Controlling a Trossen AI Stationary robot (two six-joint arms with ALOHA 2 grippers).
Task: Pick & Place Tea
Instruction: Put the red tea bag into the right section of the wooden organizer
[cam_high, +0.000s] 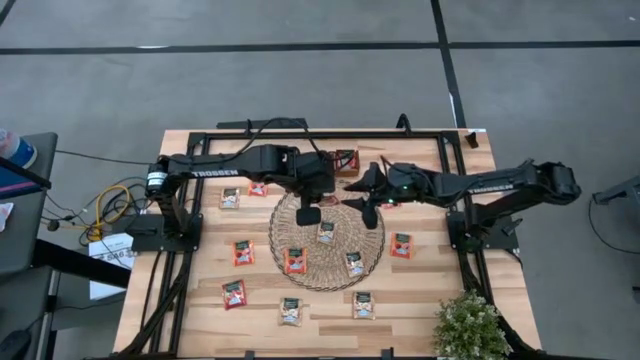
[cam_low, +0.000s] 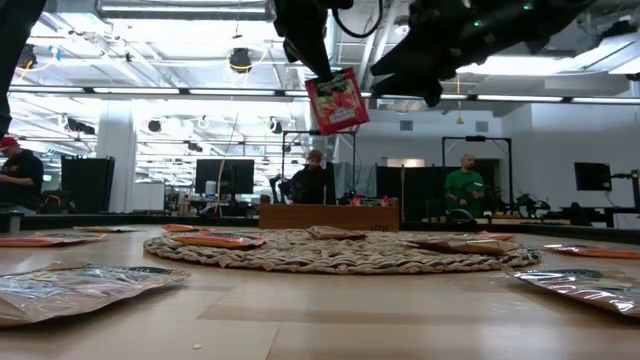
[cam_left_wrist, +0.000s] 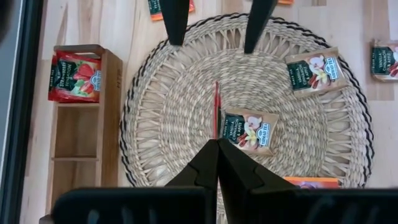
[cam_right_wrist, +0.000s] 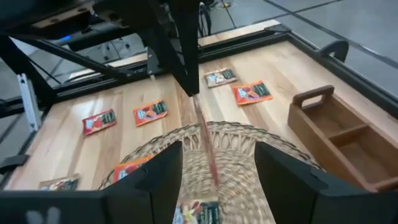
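My left gripper (cam_left_wrist: 217, 148) hangs above the round woven mat (cam_left_wrist: 180, 81), shut on a red sachet (cam_low: 338, 100). My right gripper (cam_right_wrist: 217, 180) is open beside it over the mat; its fingers flank the sachet (cam_right_wrist: 206, 140) at a distance without touching. In the high view the two grippers (cam_high: 308, 212) (cam_high: 369, 208) face each other over the mat's far half. Other sachets lie flat: two beige (cam_high: 326, 232) (cam_high: 355, 263) and one orange (cam_high: 294, 260) on the mat, several more on the table. One red sachet (cam_left_wrist: 73, 76) rests in the wooden tray (cam_left_wrist: 81, 134). My left gripper pinches the red sachet by its top edge (cam_low: 322, 80) between both fingers, coming from above and pointing down. The sachet hangs below the fingers, lifted clear of the mat and slightly tilted. The left wrist view shows it edge-on as a thin red line (cam_left_wrist: 216, 112).
The divided wooden tray (cam_high: 345, 162) stands at the mat's far edge, near both grippers. A potted plant (cam_high: 468, 328) sits at the table's near right corner. Black frame rails (cam_high: 182, 270) run along the table's sides. People sit in the room beyond.
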